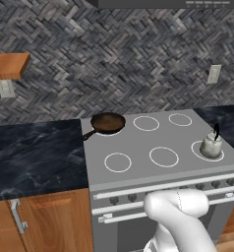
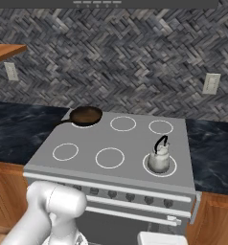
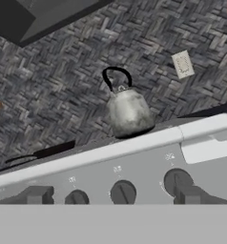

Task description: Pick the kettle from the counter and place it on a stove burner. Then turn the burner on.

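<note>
The silvery kettle point(image 1: 211, 146) point(image 2: 159, 160) point(image 3: 128, 112) stands upright on the front right burner ring of the grey stove point(image 1: 138, 142) point(image 2: 92, 141), its black handle arched above the lid. The black marble counter point(image 1: 35, 152) point(image 2: 214, 153) runs on both sides of the stove. My gripper point(image 3: 113, 196) is low in front of the stove's front panel, level with the row of dark knobs point(image 3: 122, 193). Its jaws are open wide with nothing between them, and a dark fingertip point(image 3: 36, 195) shows at the left and another at the right. The kettle sits above and behind the knobs, apart from the gripper.
A dark frying pan point(image 1: 108, 122) point(image 2: 85, 115) rests on the back left burner. Wall outlets point(image 1: 214, 74) point(image 2: 211, 83) sit on the herringbone backsplash. A wooden shelf point(image 1: 8, 65) hangs at the left. The range hood point(image 3: 39, 16) is overhead. My white arm point(image 1: 180, 211) stands before the oven front.
</note>
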Controlling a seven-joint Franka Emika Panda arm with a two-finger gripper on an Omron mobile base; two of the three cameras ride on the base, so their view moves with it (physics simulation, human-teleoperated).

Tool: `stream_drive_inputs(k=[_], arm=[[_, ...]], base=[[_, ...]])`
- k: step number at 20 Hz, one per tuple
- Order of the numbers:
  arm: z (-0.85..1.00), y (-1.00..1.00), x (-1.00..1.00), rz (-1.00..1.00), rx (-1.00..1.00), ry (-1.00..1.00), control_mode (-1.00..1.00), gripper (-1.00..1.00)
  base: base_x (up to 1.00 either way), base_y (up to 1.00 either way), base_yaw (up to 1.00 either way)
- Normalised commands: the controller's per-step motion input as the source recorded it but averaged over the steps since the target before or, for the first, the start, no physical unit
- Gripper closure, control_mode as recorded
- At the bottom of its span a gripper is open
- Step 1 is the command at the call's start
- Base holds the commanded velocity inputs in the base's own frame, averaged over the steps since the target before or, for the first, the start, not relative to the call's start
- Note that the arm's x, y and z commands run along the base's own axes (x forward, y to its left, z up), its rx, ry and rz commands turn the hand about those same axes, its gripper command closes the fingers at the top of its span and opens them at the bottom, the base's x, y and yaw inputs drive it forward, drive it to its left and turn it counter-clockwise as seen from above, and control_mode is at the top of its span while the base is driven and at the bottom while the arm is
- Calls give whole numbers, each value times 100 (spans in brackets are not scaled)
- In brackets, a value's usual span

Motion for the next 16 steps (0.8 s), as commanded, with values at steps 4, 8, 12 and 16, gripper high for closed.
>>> stream_drive_inputs(k=[4,8,12,16], arm=[[0,0,38,0,0,0,-100,-100],[0,0,36,0,0,0,-100,-100],[0,0,28,0,0,0,-100,-100],[0,0,29,0,0,0,-100,-100]], base=[[0,0,0],[0,0,0],[0,0,0],[0,0,0]])
